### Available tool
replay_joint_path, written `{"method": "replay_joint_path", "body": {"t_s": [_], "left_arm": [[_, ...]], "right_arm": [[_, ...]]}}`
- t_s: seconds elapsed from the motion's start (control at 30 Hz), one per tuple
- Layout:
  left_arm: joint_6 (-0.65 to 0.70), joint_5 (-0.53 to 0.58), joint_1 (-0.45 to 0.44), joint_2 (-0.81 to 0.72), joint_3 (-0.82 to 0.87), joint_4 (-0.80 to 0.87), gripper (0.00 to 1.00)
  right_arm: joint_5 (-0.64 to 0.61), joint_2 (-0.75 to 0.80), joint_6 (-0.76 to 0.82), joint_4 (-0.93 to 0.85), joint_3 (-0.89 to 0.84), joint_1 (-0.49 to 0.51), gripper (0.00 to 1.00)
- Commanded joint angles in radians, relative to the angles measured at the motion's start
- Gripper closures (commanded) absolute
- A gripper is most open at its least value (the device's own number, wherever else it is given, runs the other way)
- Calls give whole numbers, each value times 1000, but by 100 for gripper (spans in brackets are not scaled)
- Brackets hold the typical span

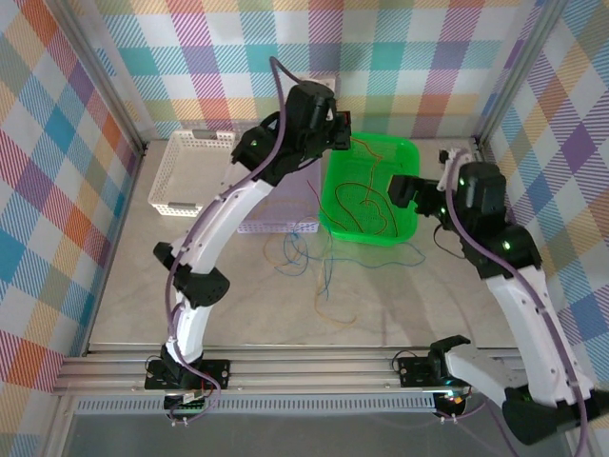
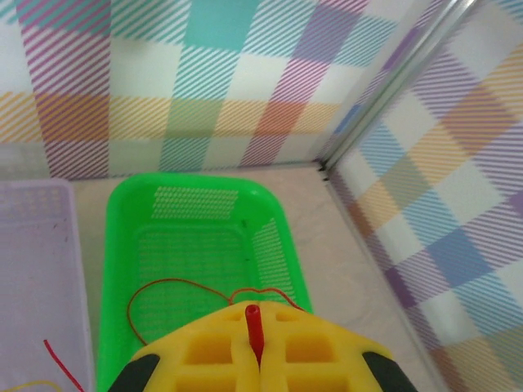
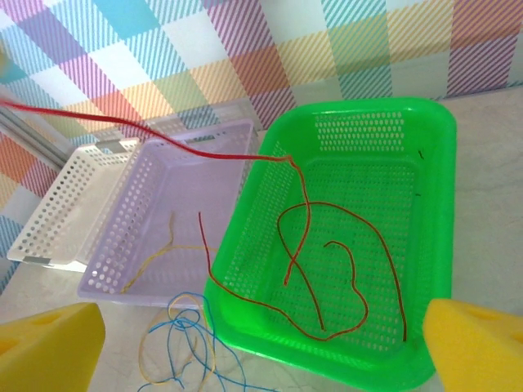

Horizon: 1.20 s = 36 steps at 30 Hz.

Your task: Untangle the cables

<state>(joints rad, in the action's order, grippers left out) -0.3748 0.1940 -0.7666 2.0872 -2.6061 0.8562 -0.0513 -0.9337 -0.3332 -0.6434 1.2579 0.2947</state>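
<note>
The yellow-padded left hand (image 2: 257, 339) pinches a thin red wire (image 3: 204, 153) above a green plastic mesh basket (image 3: 425, 114), so pulling may drag tangled red loops (image 3: 359, 220) out, while the right hand (image 3: 261, 351) hangs spread.

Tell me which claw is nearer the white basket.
Left. The left claw is above the green basket's far edge, right of the white basket; the right claw is farther right.
</note>
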Motion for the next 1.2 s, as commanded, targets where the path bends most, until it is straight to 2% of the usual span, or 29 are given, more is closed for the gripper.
{"method": "replay_joint_path", "body": {"t_s": [0.0,0.3,0.7,0.83,1.17], "left_arm": [[-17,-31,14,51,-28,-70,100],[-44,-42,12,264,-28,-99,100],[-87,-47,1,457,-34,-110,100],[-87,-46,1,482,-33,-100,89],[-81,-141,-9,492,-101,-86,51]], "right_arm": [[9,81,-6,1,-46,-2,0],[71,253,-34,-45,-152,-2,0],[115,288,-28,-58,-229,-2,0],[122,289,-25,-58,-236,-1,0],[138,283,-33,-51,-250,-1,0]]}}
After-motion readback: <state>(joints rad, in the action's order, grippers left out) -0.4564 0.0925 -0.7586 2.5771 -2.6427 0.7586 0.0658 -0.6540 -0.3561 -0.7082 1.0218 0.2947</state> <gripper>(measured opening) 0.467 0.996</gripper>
